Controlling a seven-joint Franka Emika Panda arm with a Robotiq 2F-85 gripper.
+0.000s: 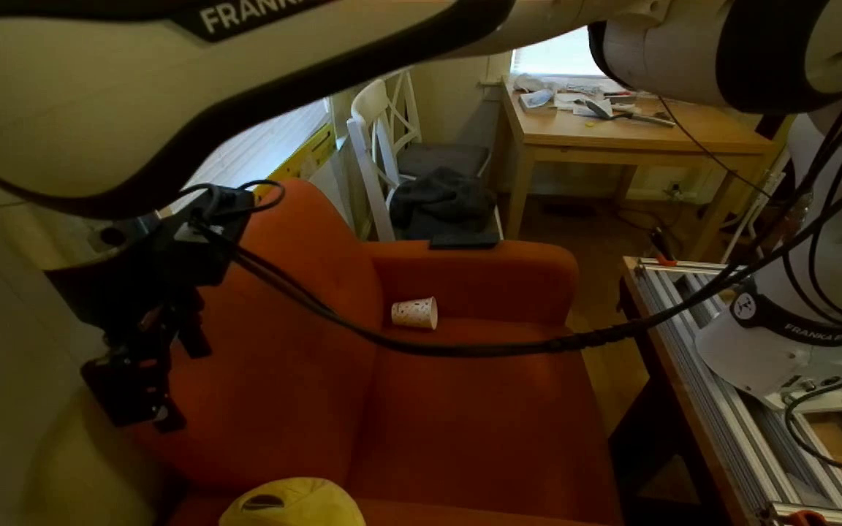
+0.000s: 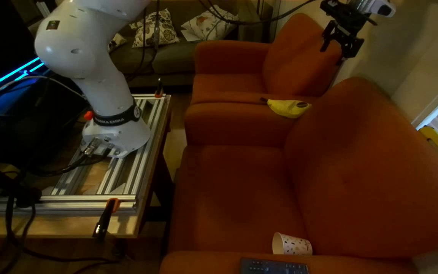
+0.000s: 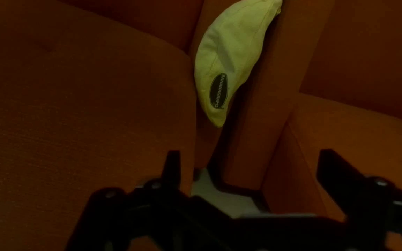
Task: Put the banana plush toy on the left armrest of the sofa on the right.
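Cup (image 2: 297, 245): white with small speckled print; on its side on the seat of an orange-red sofa (image 2: 234, 182), near the backrest (image 2: 371, 167) and just beside an armrest (image 2: 203, 262) bearing a remote control (image 2: 274, 267).
Cup mouth: turned toward the robot base (image 2: 116, 133) in both exterior views; pale inner wall visible, contents cannot be told.
Banana plush toy (image 3: 236, 52): lying on the same sofa's other armrest (image 2: 234, 123), the one next to the neighbouring sofa (image 2: 222, 82); stem end toward the seat front, patch end near the backrest. Cut by the lower edge in an exterior view.
Toy's look: plump, curved, yellow cloth with lengthwise seams; dark oval patch (image 3: 218, 90) near the tip reads BANANAGRAMS; dark stem (image 2: 263, 99).
End effector (image 3: 250, 157): fingers (image 3: 173, 167) spread well apart; hangs high, well apart from the toy.
Chair (image 1: 371, 102): white, dark cloth (image 1: 443, 201) over it.
Table (image 1: 560, 128): wooden; papers and loose items, mostly too small to name.
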